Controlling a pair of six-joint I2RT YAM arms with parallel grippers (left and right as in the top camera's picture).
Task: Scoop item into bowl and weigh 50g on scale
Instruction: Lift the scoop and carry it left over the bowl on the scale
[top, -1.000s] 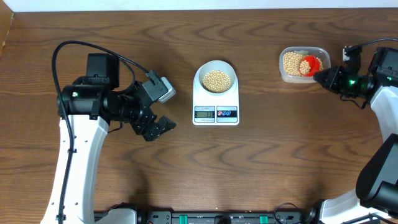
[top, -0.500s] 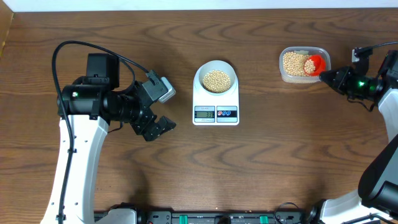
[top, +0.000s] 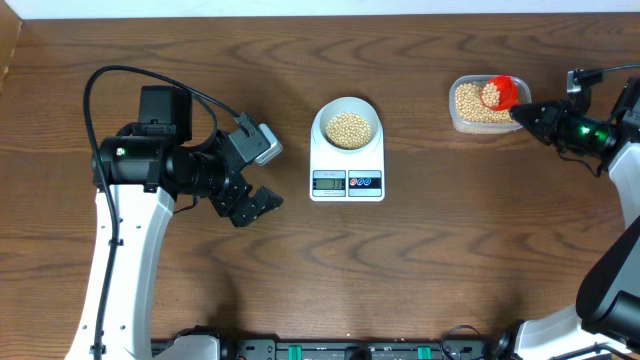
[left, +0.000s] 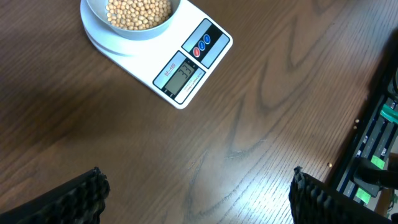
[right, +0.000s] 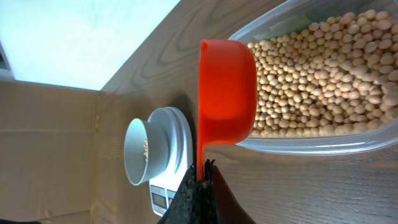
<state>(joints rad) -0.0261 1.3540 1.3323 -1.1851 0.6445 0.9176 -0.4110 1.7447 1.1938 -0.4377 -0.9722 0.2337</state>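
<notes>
Tan-yellow round beans (right: 311, 81) are light, hard and roll-prone, so keep the red plastic scoop (right: 227, 87) level. Your right end effector (right: 201, 169) pinches its handle; the left end effector (top: 256, 204) hangs open.

Light is even and soft, shadows faint. Beyond the table (right: 174, 62), the right wrist view glares white. Focus is sharp throughout.

red scoop (top: 499, 93) moved toward the far rim of the tub (top: 478, 128) — right gripper (top: 517, 112) shifted with it
</notes>
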